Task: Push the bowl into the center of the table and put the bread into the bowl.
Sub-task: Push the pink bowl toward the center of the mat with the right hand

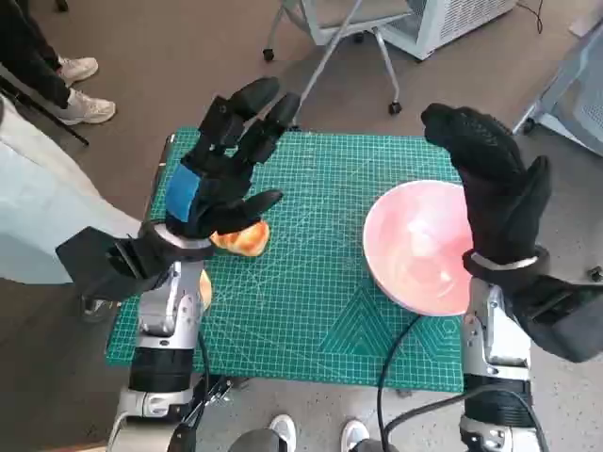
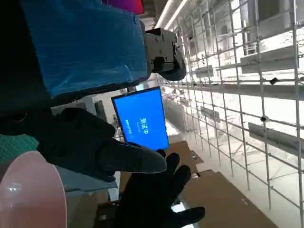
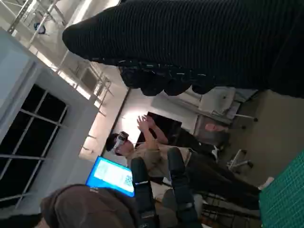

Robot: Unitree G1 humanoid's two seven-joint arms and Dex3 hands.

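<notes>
Bowl (image 1: 417, 247) is sitting near the mat's (image 1: 311, 311) right edge, bread (image 1: 242, 237) near its left edge under our left hand (image 1: 221, 160). Both hands are hovering with fingers spread, holding nothing. We are lining up the right hand (image 1: 495, 184) beside the bowl's outer rim, aiming to push low and steadily toward the centre.

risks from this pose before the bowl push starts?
1. The pink bowl sits near the right edge of the green mat; the right hand is raised over its outer side, so a mis-aimed push could tip it rather than slide it.
2. The bread lies partly hidden under the open left hand; lowering blind may knock it off the mat's left side.
</notes>
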